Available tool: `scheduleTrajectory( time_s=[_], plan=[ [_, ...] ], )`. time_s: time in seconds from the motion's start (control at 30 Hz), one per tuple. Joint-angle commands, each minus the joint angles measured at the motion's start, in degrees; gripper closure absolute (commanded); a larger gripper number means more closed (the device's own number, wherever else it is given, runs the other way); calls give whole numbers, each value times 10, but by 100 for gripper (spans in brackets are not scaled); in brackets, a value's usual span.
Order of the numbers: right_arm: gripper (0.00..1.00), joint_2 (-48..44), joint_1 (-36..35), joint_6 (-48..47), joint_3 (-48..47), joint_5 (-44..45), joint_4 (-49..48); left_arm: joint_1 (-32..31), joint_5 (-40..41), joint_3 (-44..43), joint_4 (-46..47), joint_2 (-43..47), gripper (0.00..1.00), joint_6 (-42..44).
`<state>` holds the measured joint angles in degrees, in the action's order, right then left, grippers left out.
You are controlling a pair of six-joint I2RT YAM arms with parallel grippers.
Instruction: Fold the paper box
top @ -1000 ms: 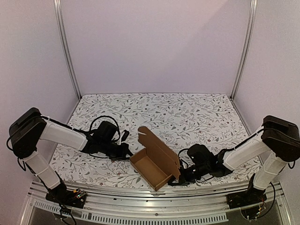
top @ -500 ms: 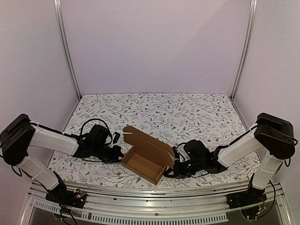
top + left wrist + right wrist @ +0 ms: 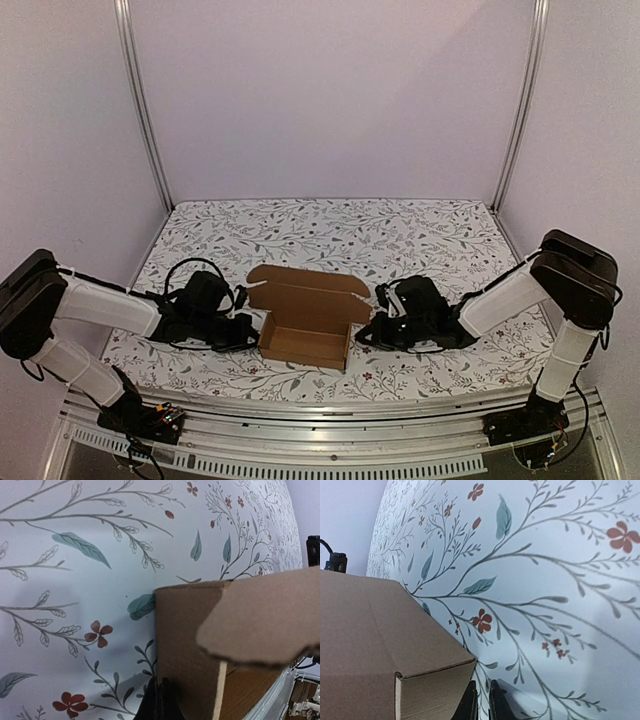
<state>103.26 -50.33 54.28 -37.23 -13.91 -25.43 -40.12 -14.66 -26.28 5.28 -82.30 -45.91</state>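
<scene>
**Paper box set crosswise between two sets of closed fingers**

The paper box (image 3: 305, 346) lay on the flowered counter (image 3: 330, 230), near its front edge and about midway between the two arms. It stood as an open tray. Its lid flap (image 3: 308, 296) was spread back toward the far side and not yet brought over. The long axis of the box ran left to right, roughly parallel to the near edge of the counter, so that one short end faced each arm.

The left fingers (image 3: 160, 706) were clenched together with nothing between them. They sat low at the left end wall of the box (image 3: 185, 645), touching it or just beside it; the wrist view did not settle which. The right fingers (image 3: 471, 707) were all but closed, with only a thin slit between them and no cardboard in it. They lay just beside the right end of the box (image 3: 375, 630). Neither set held the box.

Both sets of fingers stood about equally near, one at each end. The lid flap lay beyond the tray from both. Closing the lid would therefore probably call for a reach past an end wall to the flap's far edge, while the other fingers steadied the tray.
</scene>
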Motion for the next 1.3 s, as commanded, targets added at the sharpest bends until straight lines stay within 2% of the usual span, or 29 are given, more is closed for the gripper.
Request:
scheduleTrajectory(
  time_s=[0.0,0.1,0.33,0.47,0.63,0.83,1.0,1.13,1.2,1.27],
  plan=[
    [92,15,29,-34,4,19,58,0,16,9,-7,4,100,-11],
    [89,3,32,-58,5,25,88,0,50,11,-44,33,100,-13],
    [78,-47,34,-138,-2,33,185,0,152,-28,-221,131,98,34],
    [68,-105,35,-195,-5,54,246,0,186,-48,-280,185,78,65],
    [61,-182,34,-272,-8,74,307,0,205,-67,-314,251,63,98],
    [46,-292,35,-362,-6,81,338,0,207,-103,-325,304,46,145],
    [31,-354,35,-408,-9,79,339,1,195,-125,-324,330,26,151],
    [19,-382,35,-422,-12,63,324,1,196,-140,-331,336,3,164],
    [15,-380,36,-438,-16,52,318,1,200,-144,-335,335,1,167],
    [14,-366,36,-455,-30,43,317,1,202,-142,-332,332,1,164]
  ],
)
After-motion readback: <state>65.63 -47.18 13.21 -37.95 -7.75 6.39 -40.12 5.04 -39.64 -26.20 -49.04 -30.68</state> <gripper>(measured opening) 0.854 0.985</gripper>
